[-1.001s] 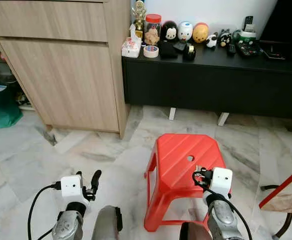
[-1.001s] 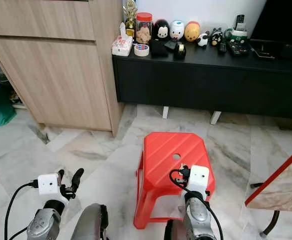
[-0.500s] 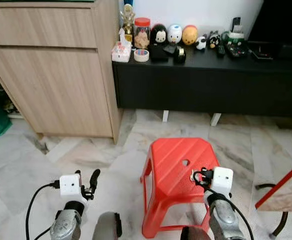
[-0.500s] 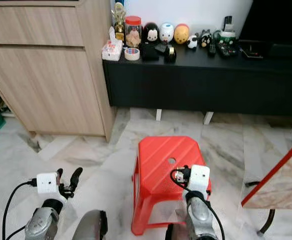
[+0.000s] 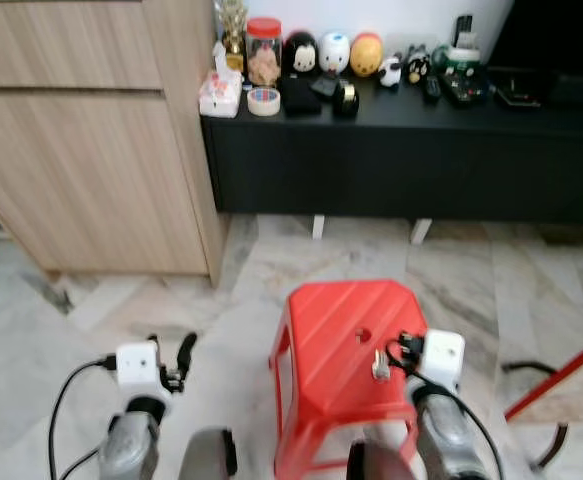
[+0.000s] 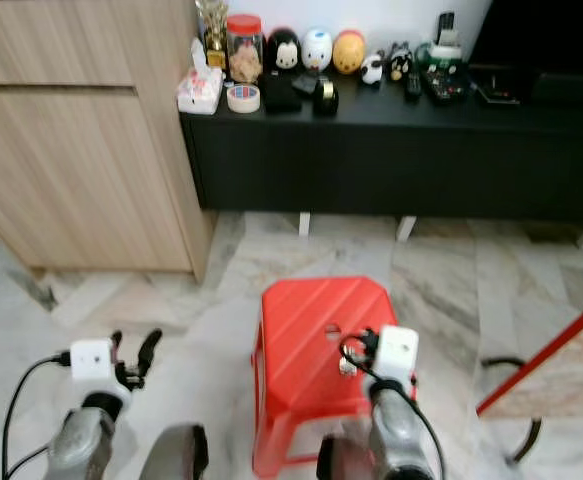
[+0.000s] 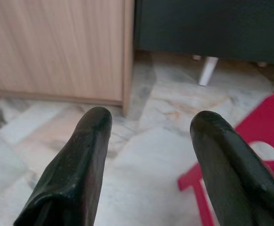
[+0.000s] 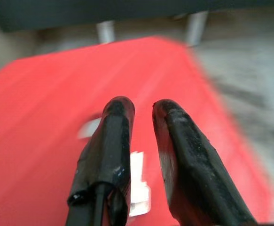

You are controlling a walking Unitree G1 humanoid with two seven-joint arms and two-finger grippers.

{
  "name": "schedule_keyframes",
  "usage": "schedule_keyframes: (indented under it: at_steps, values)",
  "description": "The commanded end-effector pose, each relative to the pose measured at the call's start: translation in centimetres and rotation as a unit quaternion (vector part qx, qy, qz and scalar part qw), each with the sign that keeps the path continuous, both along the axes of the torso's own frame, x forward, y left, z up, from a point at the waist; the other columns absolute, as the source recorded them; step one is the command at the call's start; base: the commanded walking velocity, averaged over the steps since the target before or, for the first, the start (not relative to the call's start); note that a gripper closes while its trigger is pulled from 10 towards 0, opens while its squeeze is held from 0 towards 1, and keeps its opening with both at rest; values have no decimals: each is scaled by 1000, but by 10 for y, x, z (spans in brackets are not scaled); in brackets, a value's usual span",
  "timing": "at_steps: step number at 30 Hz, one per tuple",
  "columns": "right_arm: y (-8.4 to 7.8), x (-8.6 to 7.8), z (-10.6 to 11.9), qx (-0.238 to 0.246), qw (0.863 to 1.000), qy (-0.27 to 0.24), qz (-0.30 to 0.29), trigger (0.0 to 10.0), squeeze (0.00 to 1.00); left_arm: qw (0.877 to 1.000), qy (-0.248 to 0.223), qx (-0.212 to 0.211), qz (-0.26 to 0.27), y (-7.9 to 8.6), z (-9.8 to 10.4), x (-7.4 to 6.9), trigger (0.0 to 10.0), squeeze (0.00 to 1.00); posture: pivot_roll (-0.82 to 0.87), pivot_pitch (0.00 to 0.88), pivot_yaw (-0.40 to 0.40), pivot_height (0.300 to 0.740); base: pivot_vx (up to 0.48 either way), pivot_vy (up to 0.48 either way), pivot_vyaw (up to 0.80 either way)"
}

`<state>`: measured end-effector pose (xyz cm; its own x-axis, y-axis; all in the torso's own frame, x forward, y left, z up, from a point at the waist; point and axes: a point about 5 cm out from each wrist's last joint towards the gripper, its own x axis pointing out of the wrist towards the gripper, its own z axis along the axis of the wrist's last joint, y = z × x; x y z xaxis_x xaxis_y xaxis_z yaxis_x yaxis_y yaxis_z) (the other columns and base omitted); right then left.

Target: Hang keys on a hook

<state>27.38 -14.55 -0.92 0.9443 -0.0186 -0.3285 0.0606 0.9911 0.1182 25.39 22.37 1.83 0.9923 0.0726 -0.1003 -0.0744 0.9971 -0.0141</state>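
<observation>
A small silvery bunch of keys (image 5: 379,366) lies on top of the red plastic stool (image 5: 331,330), just beside the hole in its seat. My right gripper (image 5: 406,348) hovers low over the stool's right part. In the right wrist view its fingers (image 8: 115,141) stand close together with only a thin slit between them, and the keys (image 8: 139,188) show on the red seat below them, blurred. My left gripper (image 5: 171,350) is open over the marble floor to the left of the stool, holding nothing.
A long black low cabinet (image 5: 401,150) carries jars, round figurines, tape rolls and remotes along the wall ahead. A light wooden cupboard (image 5: 81,150) stands at the left. A red-edged table corner (image 5: 561,385) juts in at the right. Marble floor lies around the stool.
The camera has moved forward and turned, so the cabinet and stool have shifted in view. The stool now sits further left under my right gripper. Both grippers have moved too.
</observation>
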Motion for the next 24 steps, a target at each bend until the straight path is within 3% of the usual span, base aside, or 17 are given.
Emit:
schedule_keyframes:
  at_steps: [1, 4, 5, 6, 7, 11, 15, 22, 24]
  values:
    - [-6, -7, -8, 7, 1000, 28, 6, 10000, 0, 1000, 15, 1, -5, -3, -6, -4, 10000, 0, 93, 78, -37, 591, 0, 0, 0]
    - [2, -7, -9, 41, 998, 25, 44, 10000, 0, 1000, 19, 3, -5, -3, -8, -5, 10000, 0, 92, 76, -36, 591, 0, 0, 0]
    - [4, -6, -8, 46, 997, 24, 49, 10000, 639, 1000, 20, 3, -5, -3, -8, -6, 10000, 0, 92, 76, -36, 591, 0, 0, 0]
    - [4, -6, -8, 48, 997, 22, 52, 10000, 639, 1000, 20, 3, -5, -3, -8, -6, 10000, 0, 90, 74, -37, 591, 0, 0, 0]
    - [4, -6, -8, 51, 997, 23, 49, 10000, 1000, 1000, 21, 3, -4, -3, -8, -6, 10000, 0, 90, 74, -37, 591, 0, 0, 0]
    - [4, -7, -10, 59, 997, 35, 45, 10000, 1000, 1000, 22, 3, -6, -3, -9, -7, 10000, 0, 88, 72, -36, 591, 0, 0, 0]
    - [11, -6, -11, 103, 990, 48, 80, 10000, 1000, 1000, 23, 5, -10, -5, -10, -7, 10000, 0, 88, 70, -36, 591, 0, 0, 0]
    - [10, -2, -11, 79, 992, 66, 71, 10000, 1000, 1000, 25, 7, -12, -5, -10, -7, 10000, 0, 88, 66, -33, 591, 0, 0, 0]
    - [8, 0, -11, 63, 993, 77, 61, 10000, 0, 1000, 24, 7, -12, -5, -10, -8, 10000, 0, 93, 70, -36, 591, 0, 0, 0]
